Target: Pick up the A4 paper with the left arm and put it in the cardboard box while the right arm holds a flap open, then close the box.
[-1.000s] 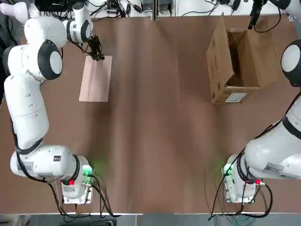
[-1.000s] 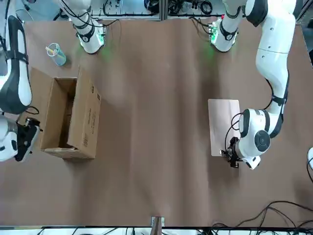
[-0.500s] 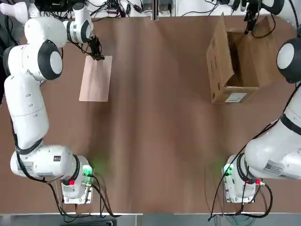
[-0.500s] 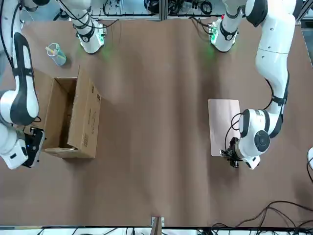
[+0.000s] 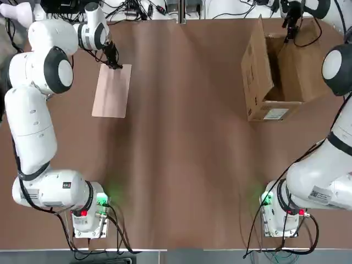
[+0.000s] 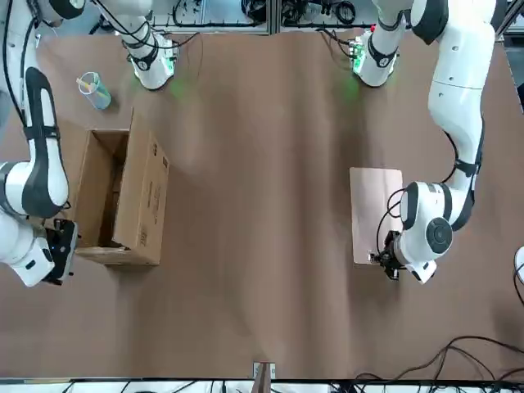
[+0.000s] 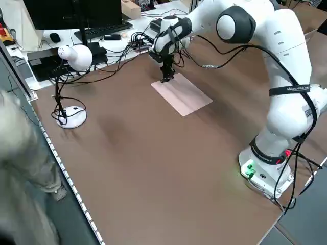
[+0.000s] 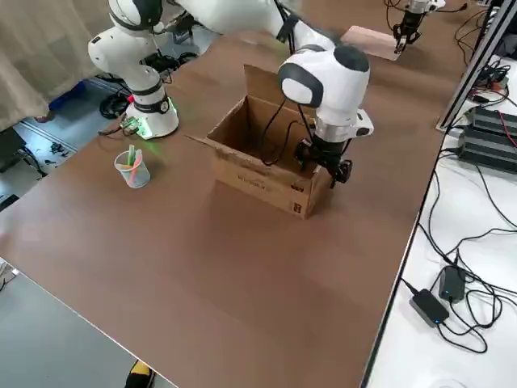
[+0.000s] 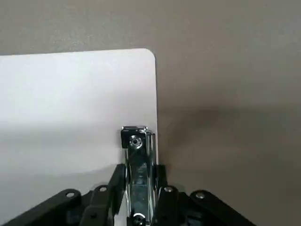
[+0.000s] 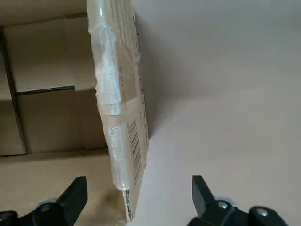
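Pinkish paper (image 5: 112, 91): upper left, likely stiff, light.
Hold: metal clip (image 9: 137, 160).
Left end effector (image 9: 137, 197): clenched on clip.
Right end effector (image 10: 136, 207): released, astride box (image 5: 276, 71) flap.

Right end effector (image 8: 329, 167) over cardboard box (image 8: 262, 166) end; cup (image 8: 132, 168) nearby.

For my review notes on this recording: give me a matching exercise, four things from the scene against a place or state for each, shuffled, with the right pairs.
Things:
1. A4 paper
2. cardboard box
3. left gripper
4. right gripper

Places or states:
A. open, astride the edge of a box flap
B. lying flat on the table, clip at one short edge
C. flaps up, white label on one end face
D. fingers either side of the metal clip

Pairs: 1-B, 2-C, 3-D, 4-A
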Action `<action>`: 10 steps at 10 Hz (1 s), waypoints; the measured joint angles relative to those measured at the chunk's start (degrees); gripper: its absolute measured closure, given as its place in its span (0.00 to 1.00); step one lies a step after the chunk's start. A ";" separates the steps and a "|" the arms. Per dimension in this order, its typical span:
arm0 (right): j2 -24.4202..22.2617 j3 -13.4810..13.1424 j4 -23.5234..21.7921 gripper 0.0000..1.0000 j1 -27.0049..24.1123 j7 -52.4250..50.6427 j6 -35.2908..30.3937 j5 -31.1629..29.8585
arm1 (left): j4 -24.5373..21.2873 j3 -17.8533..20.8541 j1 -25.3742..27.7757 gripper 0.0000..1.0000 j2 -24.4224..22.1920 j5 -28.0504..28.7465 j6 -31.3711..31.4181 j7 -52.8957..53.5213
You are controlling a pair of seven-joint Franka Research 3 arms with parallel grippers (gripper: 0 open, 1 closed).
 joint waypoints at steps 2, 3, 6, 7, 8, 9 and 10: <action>0.13 -0.01 0.01 0.11 -0.50 -0.73 0.11 0.32 | 0.02 0.00 0.01 0.70 0.00 0.00 0.00 -0.49; 0.13 -0.01 0.02 0.17 -0.62 -0.85 0.23 0.36 | 0.07 0.00 0.01 0.70 -0.01 0.00 0.01 -0.52; 0.13 0.01 0.06 0.37 -0.63 -1.00 0.29 0.37 | 0.71 -0.08 -0.15 0.70 -0.09 0.13 0.74 -0.51; 0.13 0.01 0.07 0.54 -0.63 -1.01 0.33 0.37 | 1.32 -0.08 -0.15 0.70 -0.39 0.19 0.74 -0.49; 0.12 0.03 0.08 0.70 -0.61 -1.02 0.37 0.37 | 1.72 -0.08 -0.13 0.70 -1.20 0.21 0.76 -0.46; 0.13 0.04 0.09 0.89 -0.59 -1.04 0.35 0.37 | 1.92 -0.07 -0.08 0.70 -2.69 0.23 0.54 -0.43; 0.12 0.04 0.12 0.91 -0.56 -1.10 0.36 0.36 | 2.03 -0.05 -0.02 0.70 -4.61 0.25 -0.49 -0.37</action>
